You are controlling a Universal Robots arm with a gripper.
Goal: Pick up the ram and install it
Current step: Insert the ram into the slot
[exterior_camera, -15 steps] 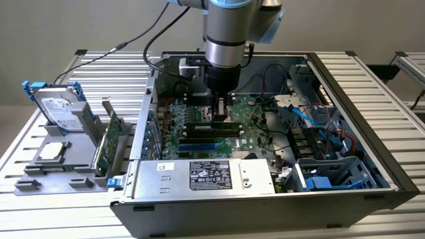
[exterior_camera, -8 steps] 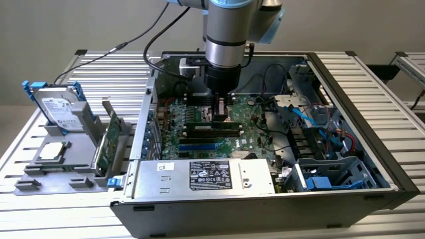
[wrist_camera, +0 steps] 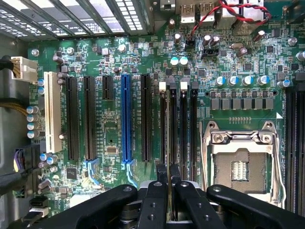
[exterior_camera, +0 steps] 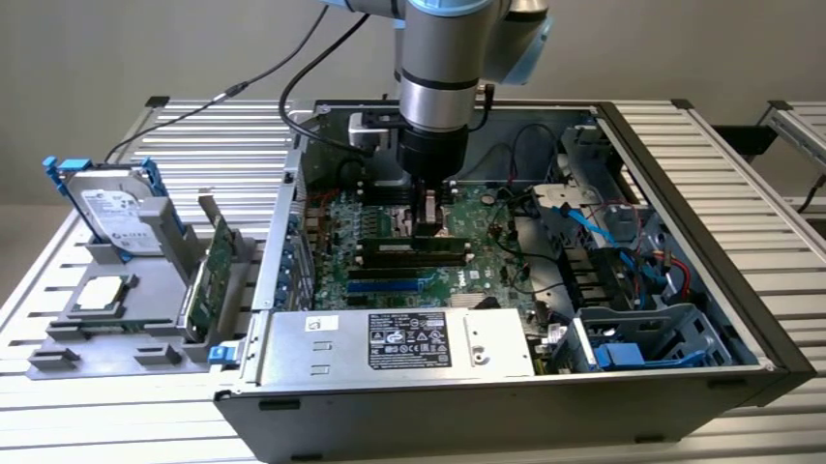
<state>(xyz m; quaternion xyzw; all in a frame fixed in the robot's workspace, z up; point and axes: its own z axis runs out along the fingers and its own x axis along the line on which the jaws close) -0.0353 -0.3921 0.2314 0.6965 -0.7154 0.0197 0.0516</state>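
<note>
An open computer case lies on its side on a slatted metal table, with the motherboard facing up. I am the robot arm, reaching straight down into the case from above. My gripper hangs low over the middle of the board, right at the bank of black memory slots.

From my wrist I look along those slots. My two black fingers are drawn almost together, clamped on the ram. It shows edge-on as a thin strip between the fingertips, in line with one of the slots, on the side of the bank away from the processor socket. I cannot tell whether it is pressed fully home. Two white slot latches sit at the far end of the bank.

To one side of the slots is the bare silver processor socket. To the other side are long expansion slots — several black, one blue, one white.

At the exterior view's left, outside the case, a grey tray holds an upright hard drive and a broader green expansion card standing on edge. A silver power supply fills the near edge of the case.
</note>
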